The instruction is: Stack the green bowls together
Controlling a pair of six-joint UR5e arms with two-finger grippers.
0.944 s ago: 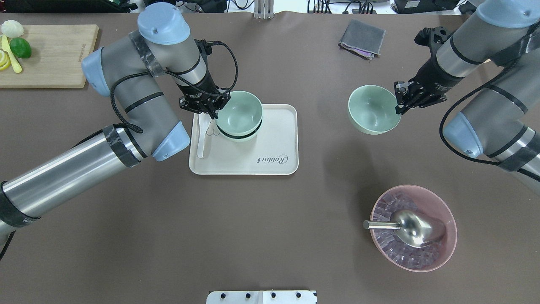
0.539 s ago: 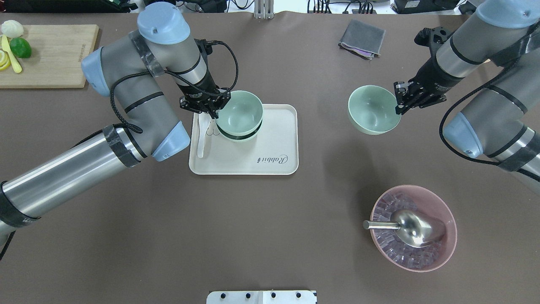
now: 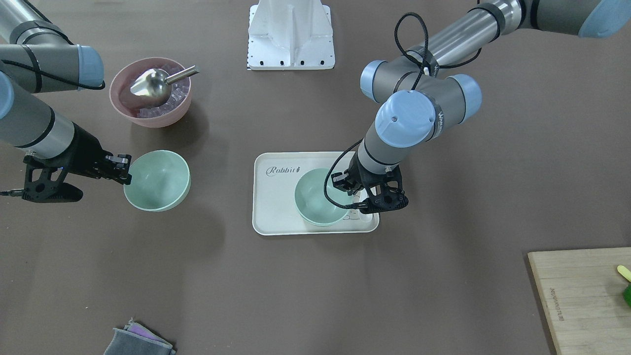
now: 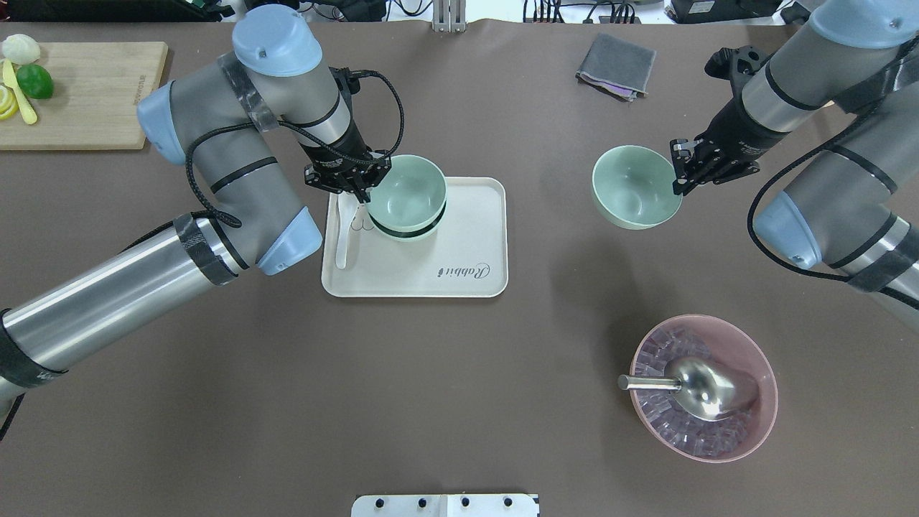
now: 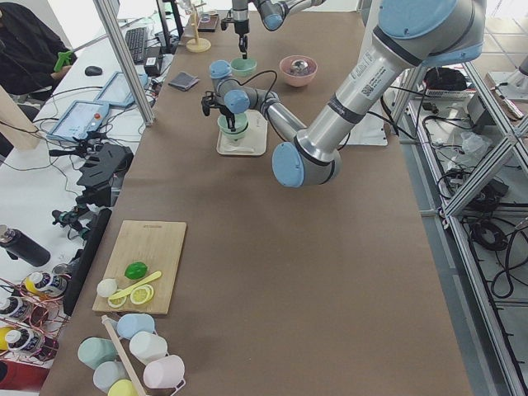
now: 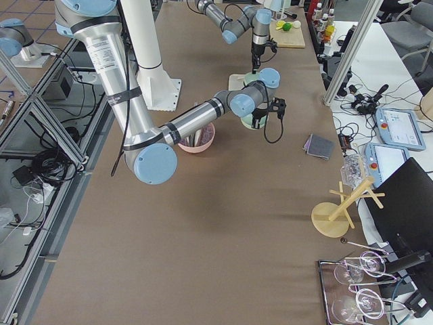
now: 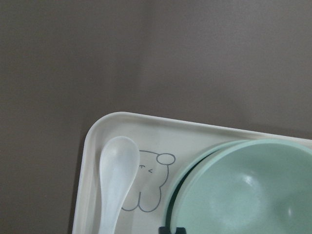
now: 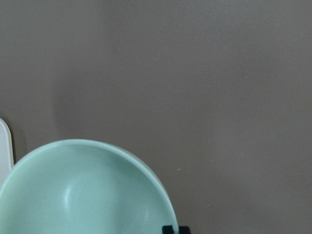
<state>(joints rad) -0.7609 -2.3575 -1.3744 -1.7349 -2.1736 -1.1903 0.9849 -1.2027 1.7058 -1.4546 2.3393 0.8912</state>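
two bowls meeting on tray, third held out to the right

the left gripper has its jaws pinched narrow on the rim of the upper green bowl, at the edge toward the left arm. that bowl sits mouth-up inside the lower green bowl on the tray. a dark crescent between the rims suggests it is not fully seated.

the right gripper clamps the third green bowl by its rim, mouth up and a little tilted. its offset shadow says it is off the table, well apart from the tray on the robot's right.

judgement: the coming move is a sideways carry toward the stack, and the right arm has it. round bowls, so no axis to align, only centres.

the path over bare table looks open. a white spoon lies on the tray beside the stack, and the pink bowl stands well clear.
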